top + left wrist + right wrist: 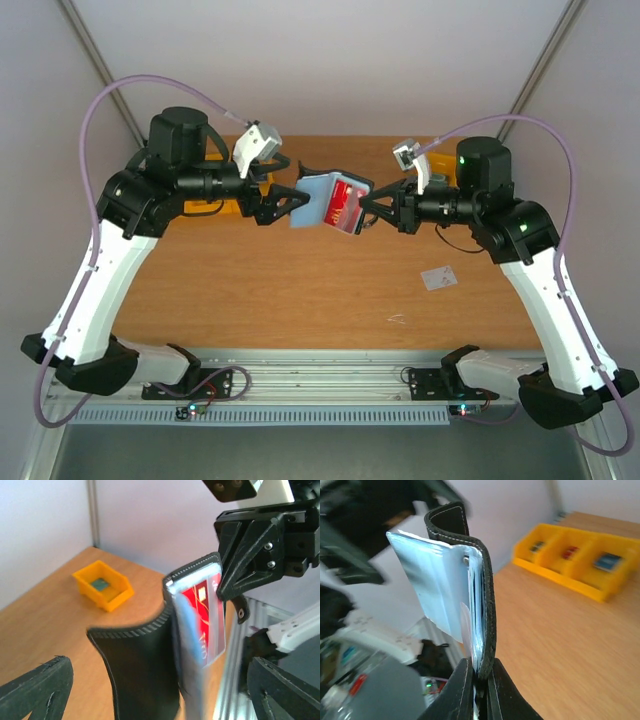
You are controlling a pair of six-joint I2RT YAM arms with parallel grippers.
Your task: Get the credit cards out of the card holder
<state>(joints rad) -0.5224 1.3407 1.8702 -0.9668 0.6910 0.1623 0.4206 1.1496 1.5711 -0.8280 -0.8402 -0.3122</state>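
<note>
Credit-card plastic such as the red card [346,206] is light, stiff and slick. It should slide from its pocket readily once pinched on an exposed edge, though a weak or skewed pinch could slip off. The card holder [312,203] is soft by contrast, its black cover curling outward in the left wrist view, so it wants a firm hold close to the pocket to keep it from bending away. It hangs open in the air above the table [300,290], between the two sets of jaws. The right gripper [481,669] is clamped on the holder's edge, its fingers pressed together over the black cover and grey-blue lining. The left gripper [292,207] stands spread wide, one finger on either side of the opposite flap, and as far as its own camera shows it touches nothing. The red card sits on the inner face just beside the right jaws, toward the left ones, and part of it seems to show beyond the pocket. A small whitish card [438,277] lies flat on the table, well apart from both jaws on the right arm's side, apparently out of the holder. How deep the red card is seated, and whether another hides behind it, cannot be told. The right wrist view gives only blurred pale layers edge-on, and the yellow bins [580,565] beyond are out of focus.
</note>
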